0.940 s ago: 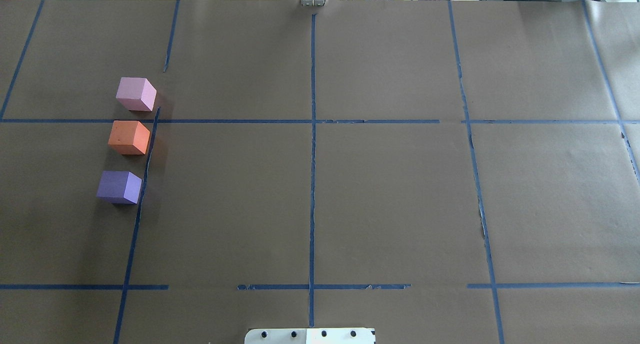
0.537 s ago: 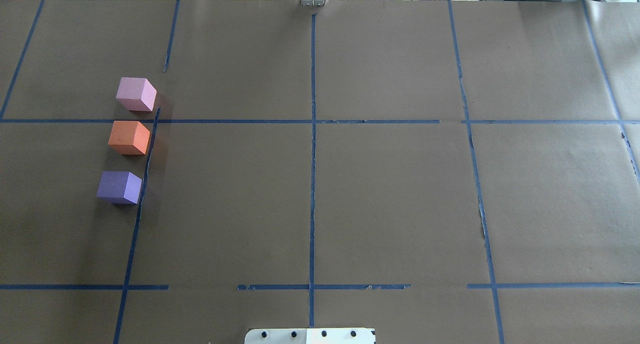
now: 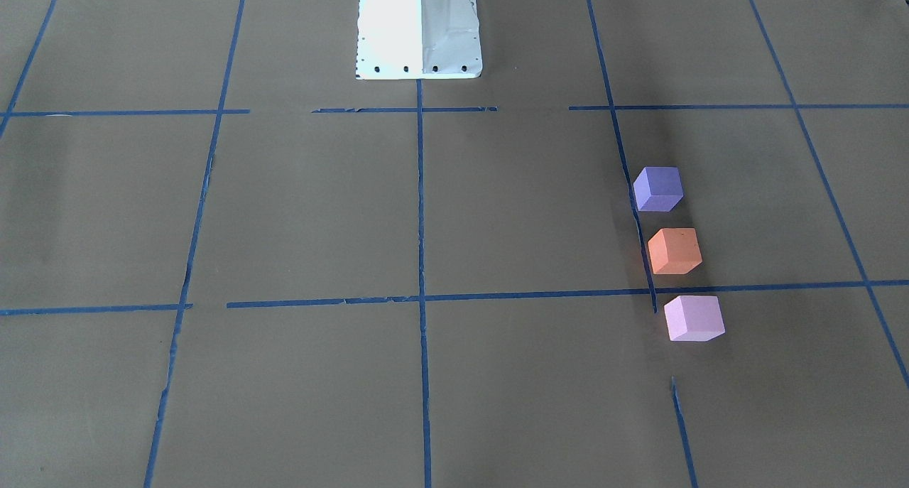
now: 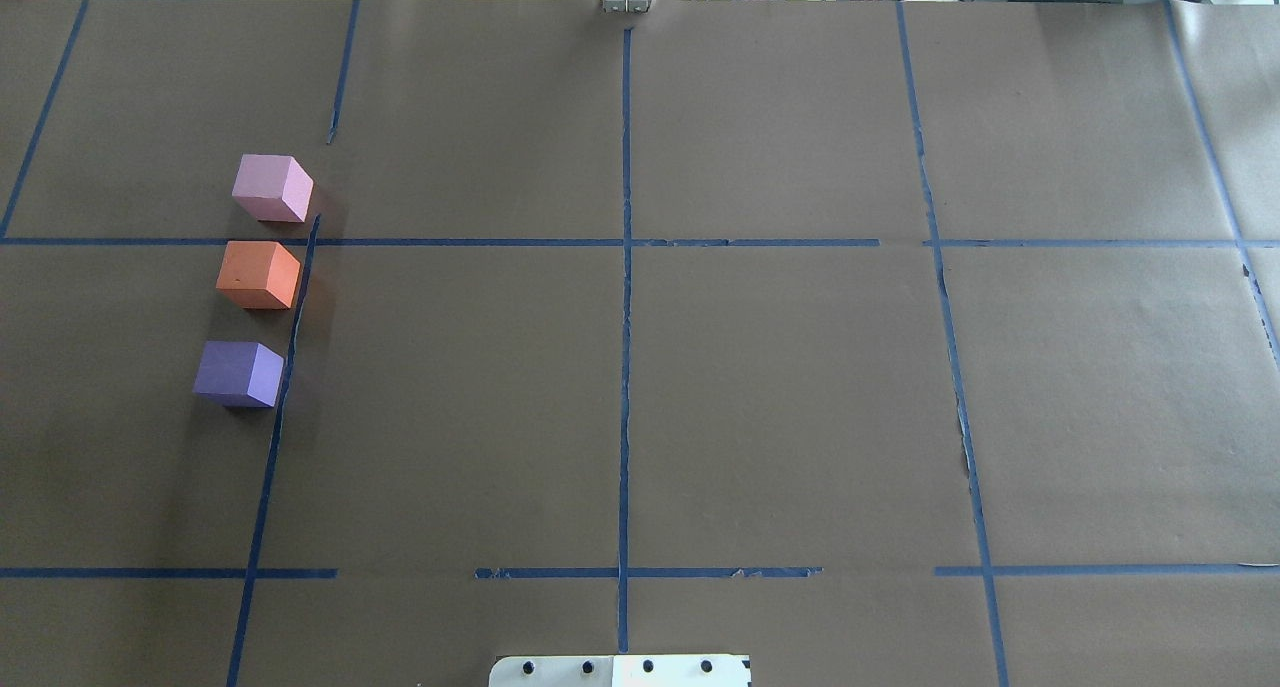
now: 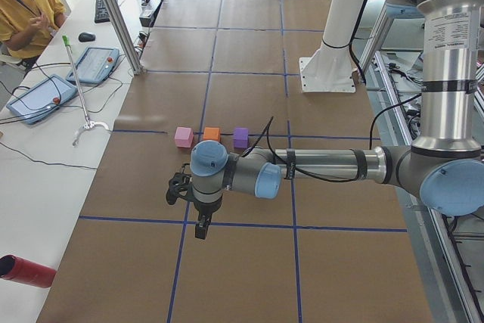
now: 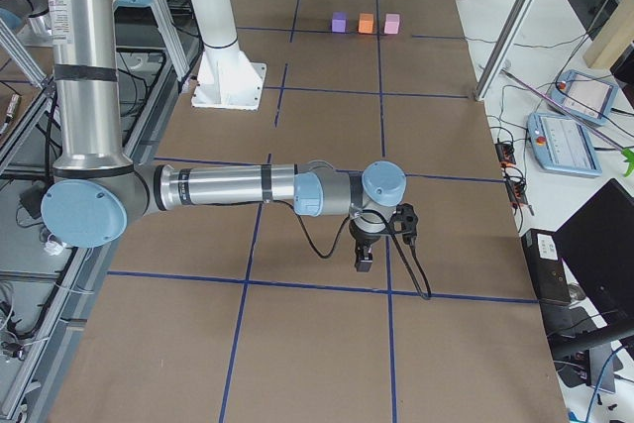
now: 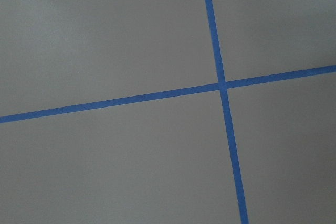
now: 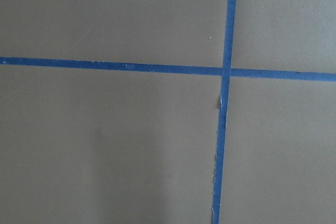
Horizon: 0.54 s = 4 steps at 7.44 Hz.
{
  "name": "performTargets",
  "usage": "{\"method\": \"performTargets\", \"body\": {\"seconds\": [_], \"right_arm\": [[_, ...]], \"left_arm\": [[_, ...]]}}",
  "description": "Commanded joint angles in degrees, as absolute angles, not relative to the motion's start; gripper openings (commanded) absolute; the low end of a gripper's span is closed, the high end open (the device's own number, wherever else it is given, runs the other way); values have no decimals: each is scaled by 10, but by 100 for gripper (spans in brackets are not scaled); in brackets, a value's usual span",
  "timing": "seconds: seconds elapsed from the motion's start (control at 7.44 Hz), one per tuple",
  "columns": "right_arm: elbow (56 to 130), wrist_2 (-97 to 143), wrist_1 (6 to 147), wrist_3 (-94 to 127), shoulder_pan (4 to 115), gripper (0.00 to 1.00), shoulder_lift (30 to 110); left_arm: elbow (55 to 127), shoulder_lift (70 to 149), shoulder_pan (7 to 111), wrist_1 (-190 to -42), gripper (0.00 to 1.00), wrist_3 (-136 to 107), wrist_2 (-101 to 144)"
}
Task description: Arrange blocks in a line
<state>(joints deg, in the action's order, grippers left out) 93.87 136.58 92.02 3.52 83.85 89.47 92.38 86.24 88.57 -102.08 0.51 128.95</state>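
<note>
Our left gripper [image 5: 201,228] hangs above the brown paper table cover [image 4: 780,387], pointing down, well apart from the cubes; our right gripper [image 6: 364,260] hangs likewise at the table's other end; each shows only in a side view, so we cannot tell how far either is open, and we see nothing in either one. Outward on our left side, the violet-purple matte foam cube [image 4: 238,373], the orange matte foam cube [image 4: 258,275] and the pale pink-lilac matte foam cube [image 4: 271,188] form a row [image 3: 675,250] just beside a strip of blue tape [image 4: 290,347], none touching; we judge the line done. The risk now is a needless reach; a finger clipping such a light cube could skew the row. The cubes sit flat, equal in size, with slightly uneven gaps.
</note>
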Motion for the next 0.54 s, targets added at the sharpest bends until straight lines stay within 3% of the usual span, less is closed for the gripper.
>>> {"method": "performTargets", "body": {"seconds": [0.0, 0.4], "right_arm": [[939, 1366, 920, 35, 838, 100, 895], [939, 1366, 920, 35, 838, 100, 895]], "left_arm": [[925, 867, 884, -1028, 100, 11, 1288], [930, 864, 885, -1028, 100, 11, 1289]]}}
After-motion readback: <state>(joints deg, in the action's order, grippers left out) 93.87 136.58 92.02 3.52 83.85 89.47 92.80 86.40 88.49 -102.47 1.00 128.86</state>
